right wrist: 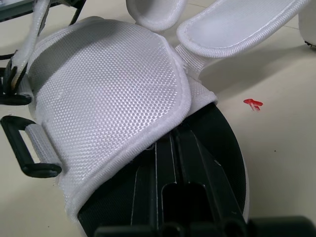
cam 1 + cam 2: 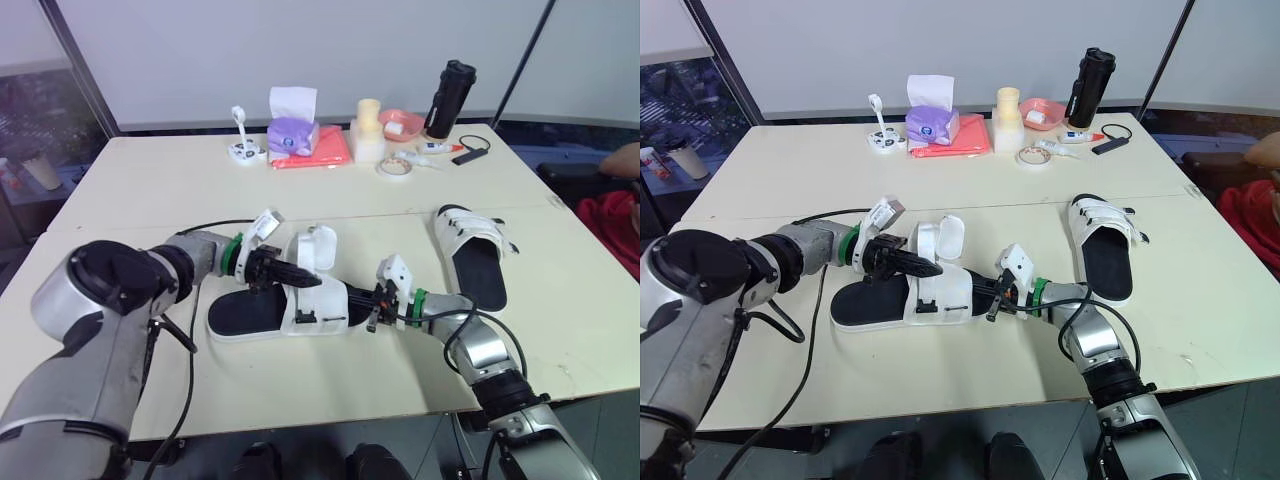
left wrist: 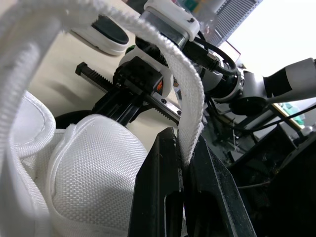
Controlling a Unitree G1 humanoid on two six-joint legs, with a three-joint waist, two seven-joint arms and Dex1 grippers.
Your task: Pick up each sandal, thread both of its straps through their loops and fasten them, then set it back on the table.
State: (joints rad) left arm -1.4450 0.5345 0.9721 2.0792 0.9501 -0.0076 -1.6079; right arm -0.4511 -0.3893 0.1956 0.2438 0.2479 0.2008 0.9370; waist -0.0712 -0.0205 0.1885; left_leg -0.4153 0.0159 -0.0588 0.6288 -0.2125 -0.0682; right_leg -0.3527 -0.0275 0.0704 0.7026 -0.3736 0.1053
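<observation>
op: Which sandal are you on, and where is it?
eng: The near sandal (image 2: 250, 312). It lies sole down on the table (image 2: 330, 385), right in front of you and between your two arms. One white flap (image 2: 318, 247) stands up over its upper.

op: Left jaws?
eng: Your left gripper (image 2: 308, 279) is over the sandal's upper. In the left wrist view, the fingers (image 3: 158, 187) are clamped tight on a white webbing strap (image 3: 190, 94). There's no gap on either side of the webbing. The strap runs up out of the pinch and arcs over.

op: Right?
eng: Your right gripper (image 2: 373, 312) is low, at the end of the sandal nearest your right arm. In the right wrist view, the fingers (image 1: 192, 163) lie together on the black footbed with no visible gap. The tips are tucked under the edge of the mesh flap (image 1: 108, 84), so I can't tell if they pinch anything there. A black loop (image 1: 22, 153) hangs off that flap on a short tab.

op: The other one?
eng: The second sandal (image 2: 478, 262) is further to your right on the table, sole down, with its straps lying across the upper. It's well apart from both grippers.

op: Clutter?
eng: There's a tissue box (image 2: 292, 133), a black bottle (image 2: 450, 98), a pink bowl (image 2: 402, 122) and a tape roll (image 2: 393, 169) along the far side. A person's red sleeve (image 2: 612, 225) is at your right edge.
</observation>
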